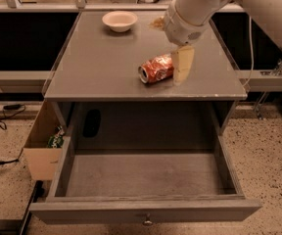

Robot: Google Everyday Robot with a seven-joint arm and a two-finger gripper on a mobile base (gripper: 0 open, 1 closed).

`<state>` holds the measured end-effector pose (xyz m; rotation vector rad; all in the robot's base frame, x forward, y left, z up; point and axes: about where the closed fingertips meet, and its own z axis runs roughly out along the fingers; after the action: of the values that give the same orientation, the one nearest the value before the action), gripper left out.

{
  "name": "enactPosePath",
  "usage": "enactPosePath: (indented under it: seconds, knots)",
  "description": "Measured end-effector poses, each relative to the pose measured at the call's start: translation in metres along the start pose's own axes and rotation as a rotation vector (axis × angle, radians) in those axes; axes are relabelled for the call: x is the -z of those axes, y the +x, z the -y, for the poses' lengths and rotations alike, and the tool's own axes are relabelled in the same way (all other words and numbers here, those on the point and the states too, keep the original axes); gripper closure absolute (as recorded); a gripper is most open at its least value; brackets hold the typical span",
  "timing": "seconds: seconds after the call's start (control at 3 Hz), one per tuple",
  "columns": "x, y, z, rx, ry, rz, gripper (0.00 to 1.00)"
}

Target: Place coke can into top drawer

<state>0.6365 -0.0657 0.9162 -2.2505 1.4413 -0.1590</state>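
The coke can [155, 68], red-orange and white with dented sides, lies on its side on the grey cabinet top [97, 67], its silver end facing left. My gripper [182, 64] hangs from the white arm coming in from the upper right. It is above the can's right end, not touching it. The top drawer [146, 210] is pulled fully out below the cabinet top, its inside bare, with a small round metal knob [147, 222] on its front.
A cream bowl [120, 20] stands at the back of the cabinet top. A cardboard box [42, 148] holding a green item stands left of the drawer. Cables lie on the floor at the left.
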Motion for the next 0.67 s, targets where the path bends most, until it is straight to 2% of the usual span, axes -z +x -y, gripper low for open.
enactPosePath:
  seconds: [0.67]
  knots:
    - [-0.028, 0.0, 0.018, 0.048, -0.029, -0.025, 0.0]
